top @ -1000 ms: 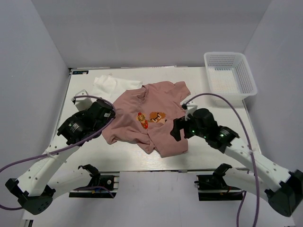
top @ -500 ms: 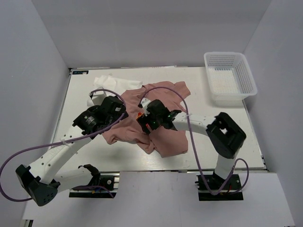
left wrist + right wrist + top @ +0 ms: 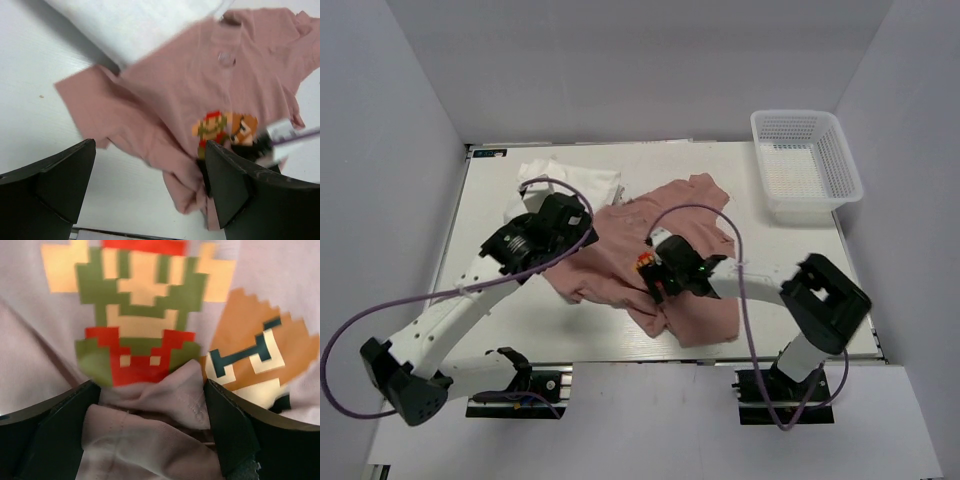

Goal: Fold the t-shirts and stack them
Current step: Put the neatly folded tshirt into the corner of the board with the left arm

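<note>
While the right gripper (image 3: 652, 272) sits low on the pink shirt (image 3: 620, 240) near the middle of the worktop (image 3: 790, 240), its jaws stand wide with a bunched fold of cloth between them, just beside the cartoon print (image 3: 140, 315). The shirt lies rumpled across the centre. Farther back on the left, the left gripper (image 3: 578, 222) hovers over it, wide and holding nothing. A white shirt (image 3: 565, 180) lies by the far left corner, touching the pink collar. A basket (image 3: 795, 113) stands at the far right corner.

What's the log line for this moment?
left fingers: open, over pink t-shirt edge | right fingers: open, astride bunched fold by print
</note>
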`<state>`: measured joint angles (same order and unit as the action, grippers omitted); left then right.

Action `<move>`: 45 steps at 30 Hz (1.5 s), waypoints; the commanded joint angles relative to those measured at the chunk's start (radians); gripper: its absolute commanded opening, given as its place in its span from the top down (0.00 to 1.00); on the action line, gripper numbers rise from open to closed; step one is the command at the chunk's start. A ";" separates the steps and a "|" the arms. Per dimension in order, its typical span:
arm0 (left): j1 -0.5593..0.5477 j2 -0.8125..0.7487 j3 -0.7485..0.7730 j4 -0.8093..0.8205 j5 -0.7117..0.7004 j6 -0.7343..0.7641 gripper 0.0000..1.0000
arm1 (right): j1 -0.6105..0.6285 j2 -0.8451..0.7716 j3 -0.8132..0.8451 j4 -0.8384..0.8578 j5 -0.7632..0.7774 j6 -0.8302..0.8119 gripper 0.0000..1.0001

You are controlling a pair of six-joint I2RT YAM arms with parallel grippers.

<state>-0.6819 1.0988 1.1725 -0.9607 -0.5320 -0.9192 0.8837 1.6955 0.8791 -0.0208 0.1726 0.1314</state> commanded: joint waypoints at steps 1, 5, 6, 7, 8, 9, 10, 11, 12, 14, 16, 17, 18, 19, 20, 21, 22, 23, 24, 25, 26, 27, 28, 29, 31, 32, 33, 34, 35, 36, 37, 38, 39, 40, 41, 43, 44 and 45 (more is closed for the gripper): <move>0.004 0.093 0.082 0.025 0.044 0.049 0.00 | -0.034 -0.164 -0.170 -0.267 0.012 0.226 0.10; 0.004 0.190 0.141 0.037 0.070 0.085 0.00 | -0.038 -0.311 -0.275 -0.397 -0.045 0.397 0.10; 0.014 0.205 0.154 0.037 0.082 0.098 0.00 | -0.037 -0.332 -0.278 -0.434 -0.003 0.422 0.10; 0.015 0.232 0.154 0.049 0.092 0.098 0.00 | -0.038 -0.399 -0.272 -0.537 0.042 0.462 0.10; 0.024 0.248 0.167 0.063 0.092 0.124 0.00 | -0.042 -0.425 -0.263 -0.569 0.068 0.473 0.10; 0.036 0.265 0.176 0.063 0.092 0.134 0.00 | -0.042 -0.472 -0.234 -0.596 0.117 0.471 0.10; 0.036 0.285 0.176 0.072 0.092 0.143 0.00 | -0.040 -0.496 -0.182 -0.614 0.142 0.444 0.10; 0.051 0.330 0.190 0.073 0.075 0.155 0.00 | -0.042 -0.517 -0.157 -0.651 0.154 0.429 0.10; 0.070 0.357 0.217 0.073 0.063 0.190 0.00 | -0.042 -0.569 -0.055 -0.653 0.151 0.407 0.10; 0.083 0.407 0.251 0.127 0.038 0.276 0.00 | -0.038 -0.594 0.007 -0.642 0.136 0.294 0.10; 0.084 0.452 0.262 0.203 0.059 0.518 0.00 | -0.040 -0.612 0.125 -0.654 0.152 0.219 0.10; 0.084 0.452 0.253 0.276 0.126 0.602 0.00 | -0.045 -0.616 0.145 -0.662 0.172 0.191 0.10; 0.093 0.461 0.253 0.301 0.168 0.726 0.00 | -0.043 -0.613 0.185 -0.660 0.176 0.150 0.10; 0.093 0.461 0.239 0.327 0.258 0.788 0.00 | -0.045 -0.611 0.192 -0.668 0.186 0.152 0.10; 0.093 0.461 0.218 0.350 0.274 0.831 0.00 | -0.043 -0.605 0.196 -0.674 0.180 0.137 0.10; 0.093 0.451 0.201 0.408 0.289 0.903 0.00 | -0.045 -0.599 0.201 -0.677 0.183 0.131 0.10; 0.107 0.450 0.187 0.433 0.332 0.925 0.00 | -0.042 -0.594 0.198 -0.676 0.179 0.131 0.10; 0.116 0.466 0.178 0.448 0.360 0.939 0.00 | -0.043 -0.590 0.195 -0.671 0.173 0.128 0.10; 0.128 0.484 0.177 0.458 0.395 0.956 0.00 | -0.043 -0.586 0.189 -0.659 0.169 0.131 0.10; 0.148 0.504 0.191 0.467 0.420 0.956 0.00 | -0.048 -0.577 0.189 -0.656 0.169 0.135 0.10; 0.160 0.528 0.223 0.458 0.446 0.968 0.00 | -0.045 -0.577 0.189 -0.653 0.172 0.132 0.10; 0.171 0.585 0.240 0.445 0.469 0.979 0.00 | -0.046 -0.576 0.190 -0.653 0.173 0.132 0.10; 0.180 0.614 0.259 0.424 0.484 0.979 0.00 | -0.043 -0.574 0.192 -0.651 0.171 0.131 0.10; 0.197 0.645 0.298 0.404 0.494 1.005 0.00 | -0.046 -0.574 0.190 -0.648 0.180 0.126 0.10; 0.212 0.726 0.332 0.366 0.494 1.014 0.00 | -0.048 -0.579 0.190 -0.645 0.186 0.120 0.10; 0.231 0.748 0.352 0.356 0.494 1.032 0.00 | -0.049 -0.583 0.190 -0.646 0.194 0.120 0.10; 0.231 0.763 0.352 0.347 0.512 1.033 0.00 | -0.049 -0.586 0.187 -0.645 0.199 0.120 0.10; 0.245 0.774 0.352 0.347 0.527 1.043 0.00 | -0.051 -0.589 0.185 -0.645 0.200 0.119 0.10; 0.245 0.774 0.339 0.362 0.540 1.043 0.00 | -0.051 -0.593 0.184 -0.639 0.203 0.116 0.10; 0.258 0.785 0.328 0.373 0.540 1.054 0.00 | -0.052 -0.594 0.176 -0.637 0.206 0.113 0.10; 0.269 0.785 0.328 0.373 0.531 1.054 0.00 | -0.054 -0.593 0.178 -0.637 0.215 0.112 0.10; 0.269 0.800 0.319 0.373 0.530 1.054 0.00 | -0.054 -0.591 0.182 -0.634 0.215 0.109 0.10; 0.284 0.820 0.309 0.373 0.521 1.054 0.00 | -0.054 -0.589 0.184 -0.637 0.215 0.109 0.10; 0.298 0.834 0.309 0.373 0.474 1.054 0.00 | -0.057 -0.582 0.187 -0.637 0.215 0.103 0.10; 0.298 0.846 0.309 0.373 0.463 1.054 0.03 | -0.058 -0.576 0.190 -0.633 0.219 0.099 0.10; 0.341 0.868 0.309 0.373 0.463 1.054 0.03 | -0.064 -0.570 0.193 -0.628 0.225 0.097 0.10; 0.353 0.868 0.300 0.398 0.463 1.054 0.03 | -0.065 -0.566 0.196 -0.627 0.229 0.100 0.10; 0.382 0.878 0.300 0.408 0.463 1.054 0.03 | -0.065 -0.554 0.196 -0.625 0.234 0.100 0.10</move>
<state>-0.3824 1.9324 1.4952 -0.5350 -0.0368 0.1242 0.8249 1.1282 1.0637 -0.6720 0.3725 0.2493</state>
